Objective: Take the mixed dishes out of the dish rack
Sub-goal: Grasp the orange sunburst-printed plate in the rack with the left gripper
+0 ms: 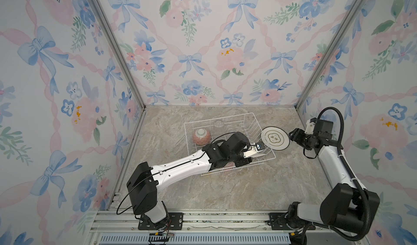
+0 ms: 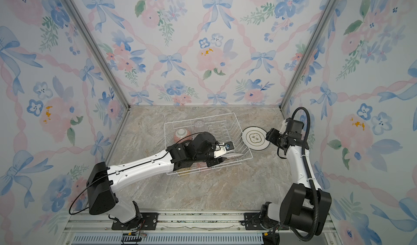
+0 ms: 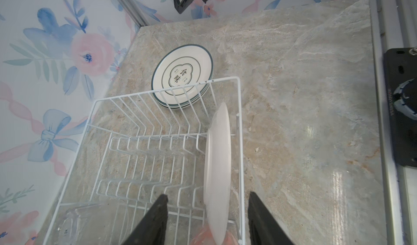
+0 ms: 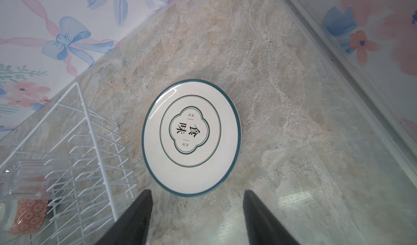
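Note:
The white wire dish rack (image 1: 218,118) (image 2: 198,117) stands mid-table. One white plate (image 3: 217,164) is upright in its end slot, edge-on between the fingers of my open left gripper (image 3: 208,199) (image 1: 259,152), which straddle it without touching. An upturned pink-red bowl (image 1: 201,136) (image 4: 28,214) and a clear tumbler (image 1: 218,123) (image 4: 24,178) are also in the rack. A stack of dark-rimmed white plates (image 1: 274,138) (image 3: 182,76) (image 4: 191,137) lies on the table right of the rack. My right gripper (image 4: 197,194) (image 1: 291,135) hovers open and empty at the stack's edge.
Something pink (image 3: 198,237) lies low in the rack beside the plate, mostly hidden. The left arm (image 1: 185,164) stretches over the rack's near side. Floral walls close in the marble table (image 1: 225,187) on three sides, with a metal rail along the front.

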